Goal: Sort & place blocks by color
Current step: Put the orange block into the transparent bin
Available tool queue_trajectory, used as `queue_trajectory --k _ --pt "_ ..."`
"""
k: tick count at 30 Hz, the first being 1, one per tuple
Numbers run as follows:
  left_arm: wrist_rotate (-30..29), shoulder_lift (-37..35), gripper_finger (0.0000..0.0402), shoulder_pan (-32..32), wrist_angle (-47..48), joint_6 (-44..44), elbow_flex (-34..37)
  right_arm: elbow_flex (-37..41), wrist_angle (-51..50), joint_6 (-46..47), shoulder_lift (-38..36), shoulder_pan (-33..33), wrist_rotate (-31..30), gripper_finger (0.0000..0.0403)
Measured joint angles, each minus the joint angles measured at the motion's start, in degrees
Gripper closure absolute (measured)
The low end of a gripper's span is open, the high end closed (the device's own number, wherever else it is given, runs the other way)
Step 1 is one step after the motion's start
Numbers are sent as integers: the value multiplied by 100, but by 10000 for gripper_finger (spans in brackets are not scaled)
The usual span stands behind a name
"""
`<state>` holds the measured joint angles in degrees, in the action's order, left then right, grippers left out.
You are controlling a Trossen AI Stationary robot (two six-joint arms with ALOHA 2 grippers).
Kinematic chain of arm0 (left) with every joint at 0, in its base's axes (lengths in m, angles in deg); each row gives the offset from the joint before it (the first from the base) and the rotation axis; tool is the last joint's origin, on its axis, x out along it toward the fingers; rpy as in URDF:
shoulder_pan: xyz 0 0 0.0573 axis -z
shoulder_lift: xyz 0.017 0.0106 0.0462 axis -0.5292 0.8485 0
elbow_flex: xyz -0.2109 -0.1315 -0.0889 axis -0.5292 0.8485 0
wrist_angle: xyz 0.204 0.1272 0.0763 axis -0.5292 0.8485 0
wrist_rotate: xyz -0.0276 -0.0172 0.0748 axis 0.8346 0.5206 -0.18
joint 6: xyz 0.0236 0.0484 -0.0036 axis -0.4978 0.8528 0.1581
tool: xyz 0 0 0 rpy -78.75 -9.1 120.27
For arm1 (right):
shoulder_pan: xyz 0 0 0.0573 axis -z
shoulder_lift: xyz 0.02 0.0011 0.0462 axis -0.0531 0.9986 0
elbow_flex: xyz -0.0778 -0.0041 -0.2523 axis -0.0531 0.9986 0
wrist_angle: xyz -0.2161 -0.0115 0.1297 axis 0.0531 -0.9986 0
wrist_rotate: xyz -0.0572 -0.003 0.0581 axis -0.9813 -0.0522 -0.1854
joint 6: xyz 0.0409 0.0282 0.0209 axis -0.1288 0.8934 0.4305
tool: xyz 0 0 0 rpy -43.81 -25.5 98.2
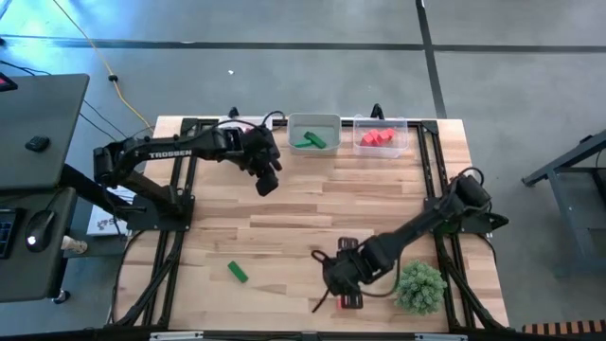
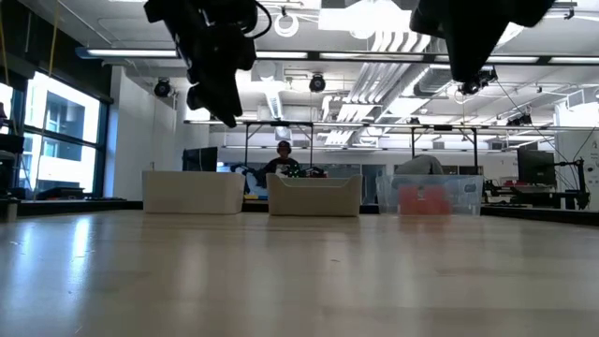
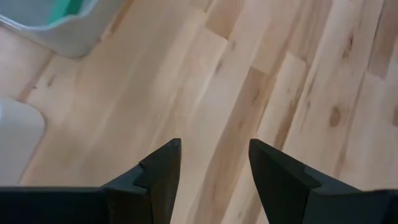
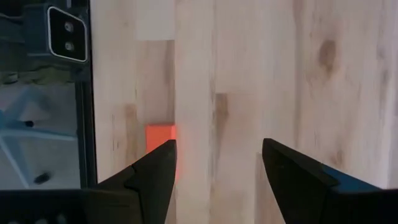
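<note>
A green block lies flat on the table near the front left. An orange-red block lies on the table near the front edge, partly hidden behind one finger of my right gripper. That gripper is open and hangs above the block without touching it. More green blocks lie in the middle grey bin. Red blocks lie in the right clear bin. My left gripper is open and empty above the table, just near-left of the green bin; its wrist view shows its fingers over bare wood.
A bushy green plant stands at the front right, close beside my right arm. The three bins stand at the table's far edge and also show in the low view. A black frame rail runs along the table edge by the orange-red block.
</note>
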<state>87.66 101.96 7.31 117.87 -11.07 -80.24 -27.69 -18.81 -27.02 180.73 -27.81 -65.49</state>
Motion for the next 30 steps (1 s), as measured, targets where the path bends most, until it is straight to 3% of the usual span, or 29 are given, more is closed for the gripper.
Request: queue_trajectory --k 14,30 --pt "-2 0 222 606 597 0 0 0 557 514 543 -400 -122 176" --pt "-4 4 222 680 617 0 2 0 661 1137 1078 -817 131 176"
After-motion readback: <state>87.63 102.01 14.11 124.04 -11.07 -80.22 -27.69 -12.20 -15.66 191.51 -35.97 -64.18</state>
